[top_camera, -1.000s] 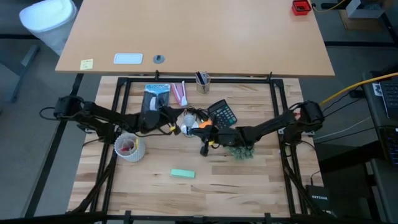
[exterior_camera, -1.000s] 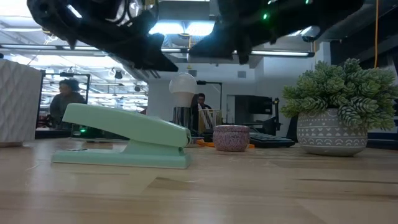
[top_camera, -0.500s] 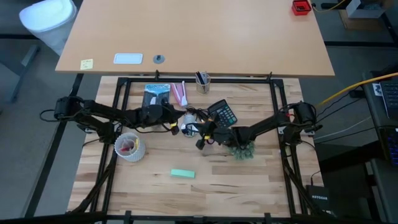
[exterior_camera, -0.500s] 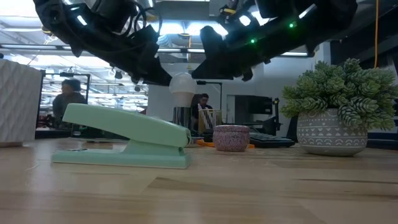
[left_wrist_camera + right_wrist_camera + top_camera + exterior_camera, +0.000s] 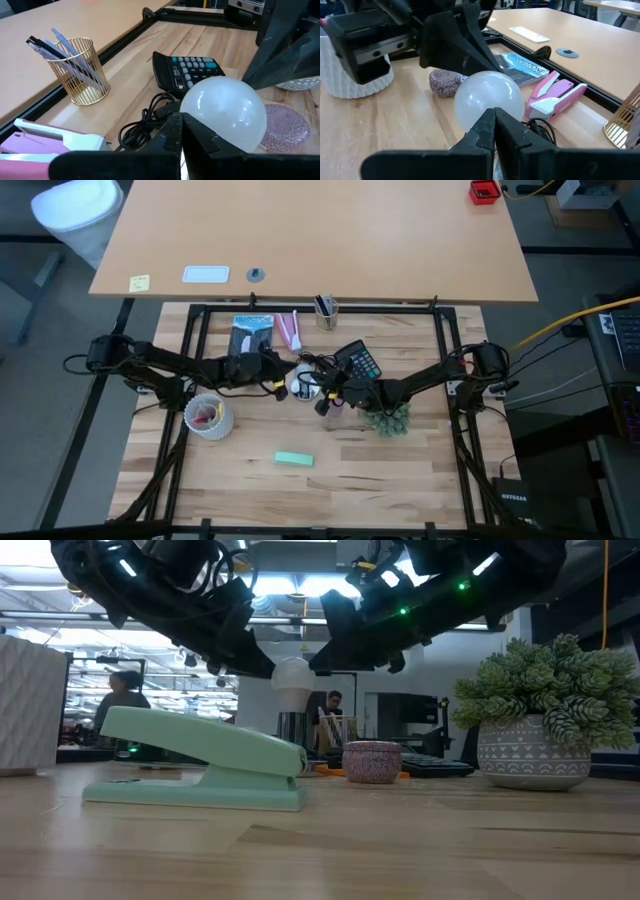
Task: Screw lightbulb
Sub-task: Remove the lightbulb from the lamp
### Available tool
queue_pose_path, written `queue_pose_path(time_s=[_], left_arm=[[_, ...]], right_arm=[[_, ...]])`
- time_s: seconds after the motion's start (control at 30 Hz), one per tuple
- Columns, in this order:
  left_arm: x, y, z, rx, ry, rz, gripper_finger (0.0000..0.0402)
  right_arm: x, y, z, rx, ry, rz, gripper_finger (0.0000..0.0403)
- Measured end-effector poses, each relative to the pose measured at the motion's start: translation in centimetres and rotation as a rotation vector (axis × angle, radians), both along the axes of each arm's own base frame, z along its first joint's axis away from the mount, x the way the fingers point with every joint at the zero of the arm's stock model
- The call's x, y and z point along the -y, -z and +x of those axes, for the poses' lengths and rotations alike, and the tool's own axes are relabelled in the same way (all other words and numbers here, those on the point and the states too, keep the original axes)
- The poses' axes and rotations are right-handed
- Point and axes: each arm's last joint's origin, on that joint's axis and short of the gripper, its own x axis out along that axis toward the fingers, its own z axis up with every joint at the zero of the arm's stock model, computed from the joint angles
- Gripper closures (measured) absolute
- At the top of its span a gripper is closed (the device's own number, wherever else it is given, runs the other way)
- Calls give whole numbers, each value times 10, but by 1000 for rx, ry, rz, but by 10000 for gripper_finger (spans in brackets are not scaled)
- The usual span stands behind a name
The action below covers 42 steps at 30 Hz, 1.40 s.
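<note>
The lightbulb [image 5: 294,675] stands upright above a dark socket, just beside the calculator [image 5: 358,361] near the table's middle. The left gripper [image 5: 281,370] and the right gripper [image 5: 323,395] flank the bulb on opposite sides. Each gripper's fingers appear pressed together with nothing between them, close beside the glass; whether they touch it cannot be told.

Risks, as judged:
- Both grippers crowd 1 bulb; the fingers could collide if either advances.
- A sideways push could tilt the bulb, cross-threading the base or tipping the socket.
- The black cord [image 5: 142,125] beside the bulb could snag a finger.

Count near the calculator: 1 lightbulb, 1 calculator, 2 grippers, 1 potted plant [image 5: 388,421], 1 green stapler [image 5: 200,769], 1 wire pen cup [image 5: 84,71].
</note>
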Motion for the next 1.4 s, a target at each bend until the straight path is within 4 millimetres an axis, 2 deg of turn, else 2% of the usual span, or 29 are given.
queue_pose_path(time_s=[0.43,0.6,0.8,1.27,1.4], left_arm=[[4,1,0,6,8,-40,402],[11,2,2,1,96,-72,401],[17,3,1,-5,95,-51,401],[25,2,1,4,106,-47,401],[30,-5,-1,32,125,-47,401]], right_arm=[[11,1,0,-14,49,-8,391],[21,5,-1,-46,81,-10,391],[31,6,0,-57,53,13,391],[28,3,0,-59,35,-23,391],[25,2,0,-58,27,-24,391]])
